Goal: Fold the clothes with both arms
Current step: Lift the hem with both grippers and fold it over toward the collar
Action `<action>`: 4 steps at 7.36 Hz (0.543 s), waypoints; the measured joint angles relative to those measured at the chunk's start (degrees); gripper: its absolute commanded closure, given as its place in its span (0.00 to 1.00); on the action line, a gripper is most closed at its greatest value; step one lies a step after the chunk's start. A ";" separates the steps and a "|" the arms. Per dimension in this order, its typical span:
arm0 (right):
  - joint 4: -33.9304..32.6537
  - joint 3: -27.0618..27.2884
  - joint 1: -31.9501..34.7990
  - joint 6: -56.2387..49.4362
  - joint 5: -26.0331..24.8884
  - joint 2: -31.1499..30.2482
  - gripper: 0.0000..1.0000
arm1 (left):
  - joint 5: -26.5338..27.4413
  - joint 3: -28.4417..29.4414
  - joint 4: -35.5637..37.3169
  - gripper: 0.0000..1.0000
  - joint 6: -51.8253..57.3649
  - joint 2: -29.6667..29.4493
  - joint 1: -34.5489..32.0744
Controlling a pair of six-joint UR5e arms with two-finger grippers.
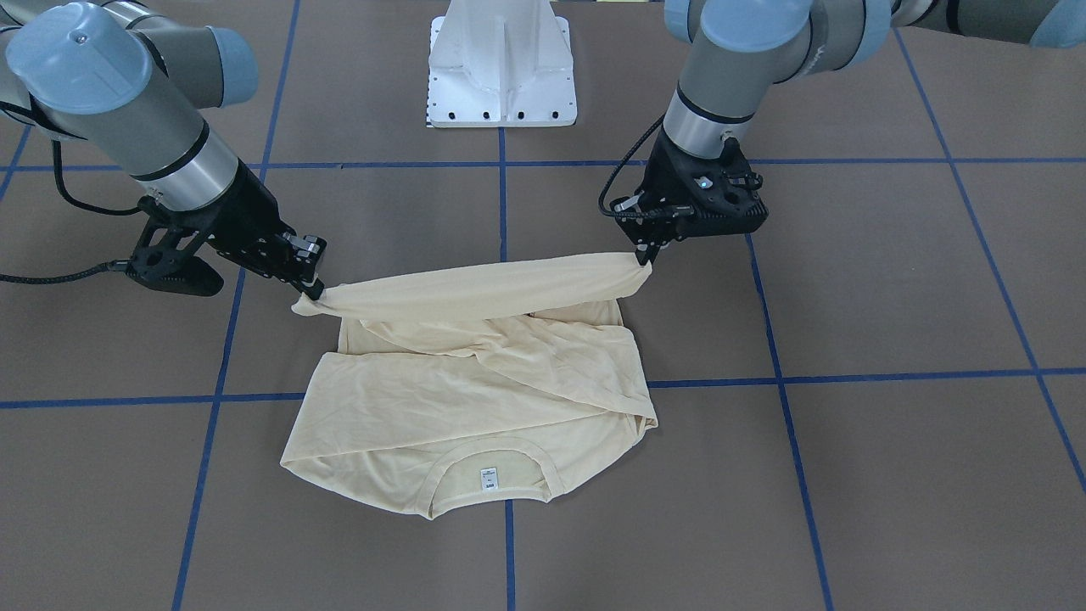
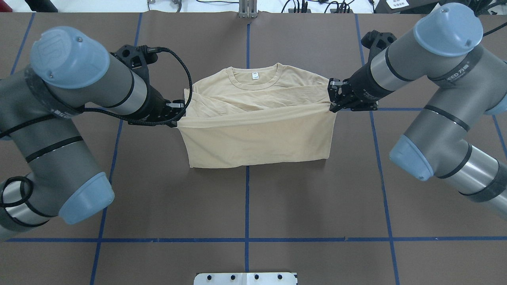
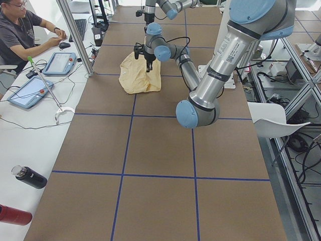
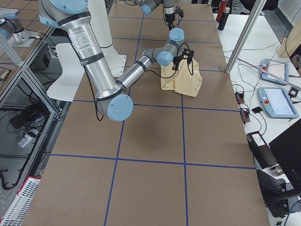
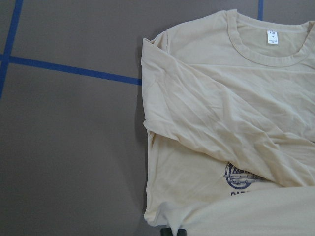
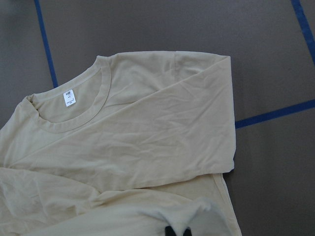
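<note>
I see the shirt (image 1: 475,399) lying on the brown table (image 1: 891,297), straight out in front of the white base (image 1: 502,64), right on the blue tape line (image 1: 502,204) that runs away from the base. The neck end is the end far from the base. The small white tag (image 1: 488,479) shows inside the ribbed neckline (image 1: 441,492). Both long sleeves are folded in across the body and lie flat on it. The bottom edge of the shirt, the end nearest the base, is up off the table. It is pulled into a long straight band between my two grippers. The left gripper (image 1: 649,255) pinches one bottom corner on the base's left side, with its fingers closed tight on the cloth. The right gripper (image 1: 312,284) pinches the other bottom corner on the base's right side, also clamped on the cloth. From the camera above the base, the lifted part hangs like a smooth sheet towards the base, and the neck end rests on the table beyond it. My left wrist camera looks down on the flat part, and a bit of the navy print (image 5: 241,179) peeks out from under a folded sleeve. In the left side view, a person (image 3: 20,30) sits at a desk on the far side of the table from the base.
</note>
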 measured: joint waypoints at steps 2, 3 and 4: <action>0.10 -6.82 0.51 -0.29 -1.60 4.83 1.00 | 0.12 6.23 -5.76 1.00 0.60 -1.01 -1.77; 0.16 -9.94 0.56 -0.42 -2.50 6.67 1.00 | 0.18 11.40 -10.77 1.00 0.42 -2.36 -2.07; 0.88 -12.73 0.57 -0.54 -3.27 8.03 1.00 | 0.21 17.84 -15.99 1.00 0.14 -4.51 -2.15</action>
